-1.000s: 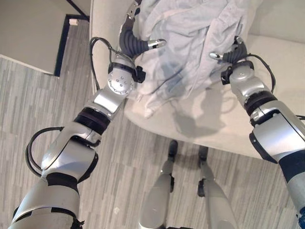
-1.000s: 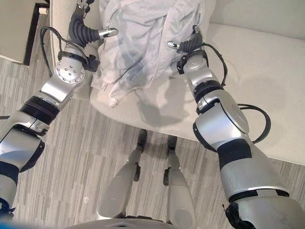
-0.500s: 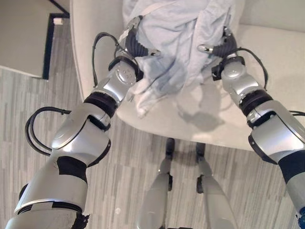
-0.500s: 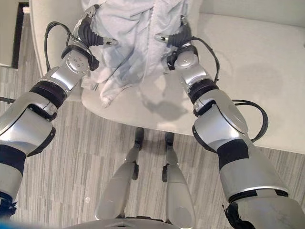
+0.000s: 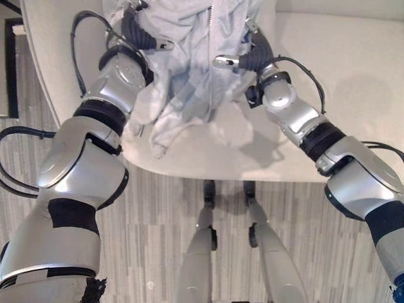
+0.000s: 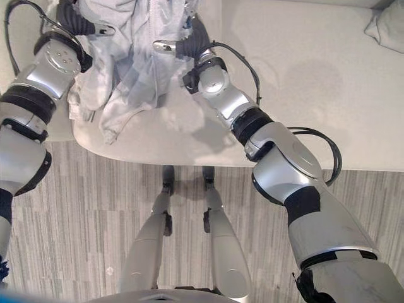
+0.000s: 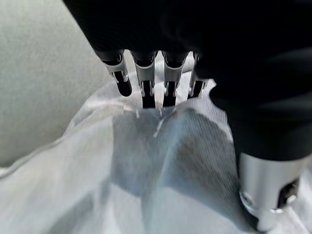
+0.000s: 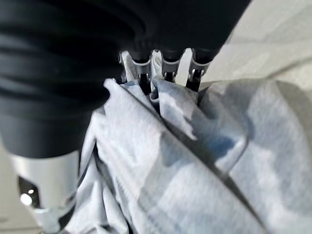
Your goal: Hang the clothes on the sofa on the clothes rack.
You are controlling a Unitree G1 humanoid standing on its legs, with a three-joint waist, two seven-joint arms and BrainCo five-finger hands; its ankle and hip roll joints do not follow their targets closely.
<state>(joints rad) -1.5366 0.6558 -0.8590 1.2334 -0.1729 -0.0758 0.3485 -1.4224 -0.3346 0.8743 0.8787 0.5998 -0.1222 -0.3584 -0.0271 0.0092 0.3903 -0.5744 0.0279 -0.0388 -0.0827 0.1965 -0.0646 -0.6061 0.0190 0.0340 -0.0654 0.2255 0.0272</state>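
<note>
1. The pale grey jacket (image 5: pixel 189 63) lies on the cream sofa (image 5: pixel 341 95), its lower end on the seat.
2. The left hand (image 7: pixel 146 78) presses its open fingers into the cloth; the right hand (image 8: pixel 161 73) does likewise, folds bunched between its fingers.
3. Neither hand has gripped the jacket yet; the lift should be level and slow until the hem clears the cushion.

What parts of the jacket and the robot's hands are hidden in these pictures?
- Top of the pale grey zip-up jacket: cut off by the upper edge in both eye views.
- Right hand: fingertips buried in jacket folds in its wrist view.
- Left hand: part of its thumb is hidden behind the dark cover.
- Small grey cloth on the cream sofa: cut by the right eye view's corner.
</note>
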